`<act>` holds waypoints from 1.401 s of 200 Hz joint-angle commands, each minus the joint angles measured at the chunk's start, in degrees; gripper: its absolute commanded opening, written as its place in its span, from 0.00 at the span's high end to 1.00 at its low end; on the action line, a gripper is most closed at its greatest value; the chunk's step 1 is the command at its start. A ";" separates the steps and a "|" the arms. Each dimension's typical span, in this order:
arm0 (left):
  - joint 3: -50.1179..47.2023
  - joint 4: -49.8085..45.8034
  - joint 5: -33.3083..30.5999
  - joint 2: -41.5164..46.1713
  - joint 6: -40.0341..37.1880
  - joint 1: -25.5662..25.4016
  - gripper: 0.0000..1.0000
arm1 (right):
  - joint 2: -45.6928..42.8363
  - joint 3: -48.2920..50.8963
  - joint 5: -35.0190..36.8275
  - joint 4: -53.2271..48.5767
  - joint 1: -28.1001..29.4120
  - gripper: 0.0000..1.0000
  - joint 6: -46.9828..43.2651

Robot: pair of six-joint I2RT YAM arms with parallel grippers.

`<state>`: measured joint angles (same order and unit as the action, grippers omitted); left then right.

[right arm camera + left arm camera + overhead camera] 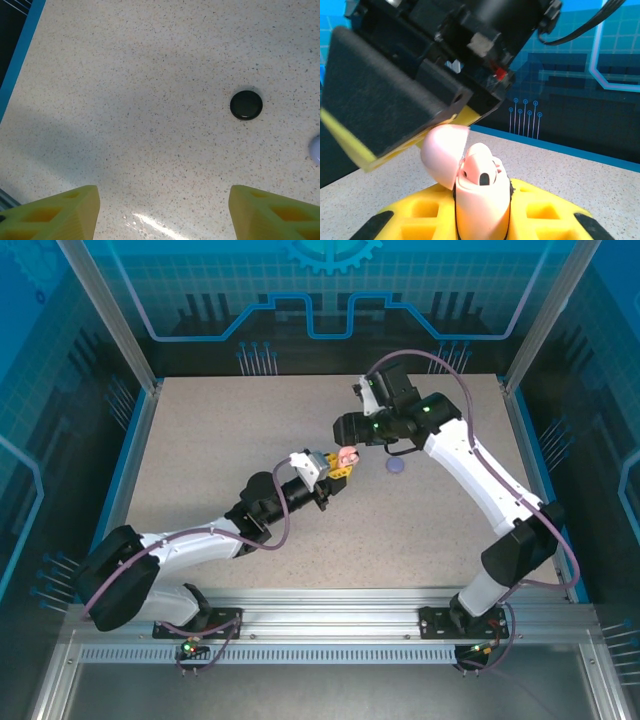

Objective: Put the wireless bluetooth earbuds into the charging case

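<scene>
Left fingers [545, 212] grip a glossy pale-pink rounded charging case [481, 205] upright, lid [442, 150] open leftward; right fingers [55, 215] spread, empty.

Bright, even overhead light on the speckled beige tabletop [200, 440], soft shadows under the arms. Right wrist view: white glare streak low down (broad grey shadow crossing the left side). Left wrist view: pale pink glossy charging case [482, 200] fairly crisp, close dark shapes above it blurred.
</scene>
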<state>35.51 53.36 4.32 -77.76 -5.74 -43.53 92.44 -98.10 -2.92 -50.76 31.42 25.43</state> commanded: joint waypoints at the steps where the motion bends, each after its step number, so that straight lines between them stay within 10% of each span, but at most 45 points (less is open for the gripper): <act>1: 1.27 3.77 -3.12 -0.18 -0.31 0.21 1.00 | -4.10 2.87 -1.98 -1.78 1.54 0.32 -0.17; 98: -0.60 0.87 -7.04 -1.09 5.67 0.37 1.00 | -18.53 14.40 6.84 3.69 -5.86 0.24 7.19; 161: -0.23 -18.84 -9.96 -0.94 25.69 5.47 1.00 | -26.25 33.45 6.54 9.71 -8.17 0.23 10.12; 212: 2.48 -26.97 1.30 -7.58 40.49 15.47 1.00 | -30.69 45.66 7.35 13.82 -8.13 0.23 13.87; 280: 14.11 -34.02 11.59 -22.08 42.23 16.33 1.00 | -31.62 48.73 9.98 13.93 -8.12 0.23 14.12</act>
<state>44.75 22.57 9.87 -96.36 34.28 -27.53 61.45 -49.71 5.34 -38.00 23.94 38.83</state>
